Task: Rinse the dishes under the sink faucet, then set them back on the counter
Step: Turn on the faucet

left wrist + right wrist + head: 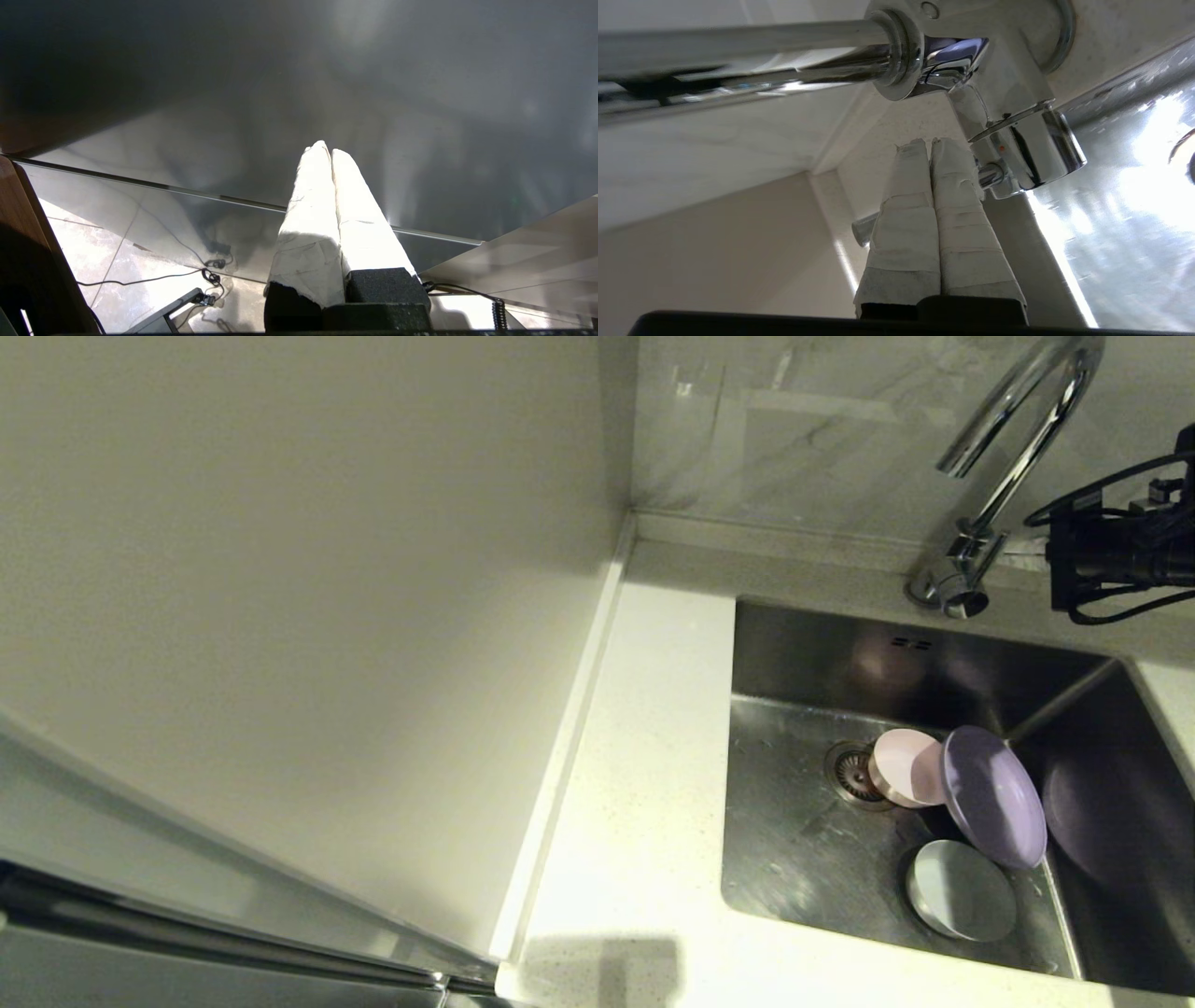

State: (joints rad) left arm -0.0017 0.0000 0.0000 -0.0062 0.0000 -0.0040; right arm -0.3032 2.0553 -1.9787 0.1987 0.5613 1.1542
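All three dishes lie in the steel sink (794, 859). The pale pink bowl (904, 767) sits upright by the round drain (850, 773). A lilac plate (994, 796) leans on it, and the blue-white bowl (962, 889) sits in front. The chrome faucet (1018, 439) rises at the back. My right gripper (930, 142) is shut and empty at the faucet base (1017, 140), its fingers lying across the thin lever (864, 229). Its black wrist (1111, 555) shows at the far right. My left gripper (329, 150) is shut and empty, low and away from the sink.
The white speckled counter (644, 756) runs left of the sink, with a cream wall panel (299, 616) beside it. Below the left gripper are a steel panel (420, 116) and floor with cables (210, 275).
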